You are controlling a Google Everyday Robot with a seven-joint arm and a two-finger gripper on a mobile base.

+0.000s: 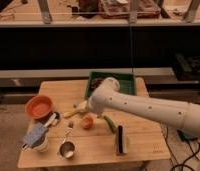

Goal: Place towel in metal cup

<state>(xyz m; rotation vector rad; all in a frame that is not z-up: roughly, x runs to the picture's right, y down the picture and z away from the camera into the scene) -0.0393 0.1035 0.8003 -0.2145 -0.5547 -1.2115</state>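
Roughly over the middle of the desk, the gripper sits at the tip of the one white arm, which reaches in from the right. The arm's bulk covers it, so I cannot tell whether it is open or closed.

Just beside it lie one yellow object, one small orange object and one green object. Further out, one dark block lies toward the front edge, and one green tray sits at the back edge.

On the left stands one orange bowl. One metal cup stands upright near the front left. Just left of it, the one towel, grey-blue, is draped over one white cup, well apart from the gripper.
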